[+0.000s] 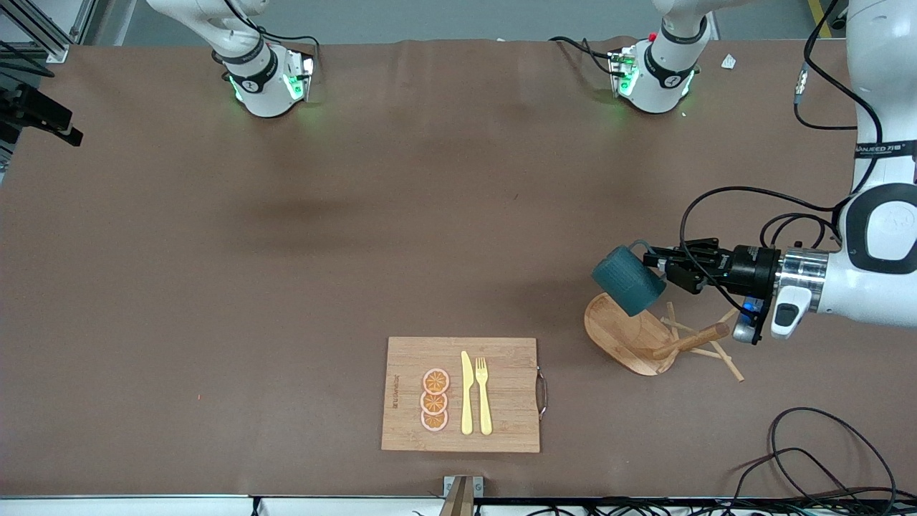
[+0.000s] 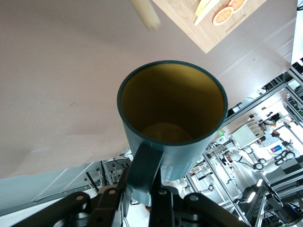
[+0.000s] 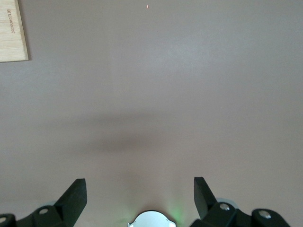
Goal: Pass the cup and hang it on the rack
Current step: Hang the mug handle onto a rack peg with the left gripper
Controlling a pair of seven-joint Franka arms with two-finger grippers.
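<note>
The dark teal cup (image 1: 629, 281) hangs in the air over the rack's oval base, tilted on its side, with my left gripper (image 1: 648, 256) shut on its thin handle. In the left wrist view the cup (image 2: 173, 109) shows its mustard-brown inside, and the handle (image 2: 144, 170) is pinched in the left gripper (image 2: 144, 191). The bamboo rack (image 1: 623, 333) sits toward the left arm's end of the table; its post (image 1: 691, 340) and pegs seem to lean toward that end. My right gripper (image 3: 139, 182) is open over bare table and holds nothing; it is at the left edge of the front view.
A bamboo cutting board (image 1: 509, 423) lies near the front camera's edge, carrying three orange slices (image 1: 435, 400), a yellow knife (image 1: 466, 393) and a fork (image 1: 483, 394). Black cables (image 1: 824, 459) loop at the near corner by the left arm. One blurred rack peg (image 2: 146, 12) crosses the left wrist view.
</note>
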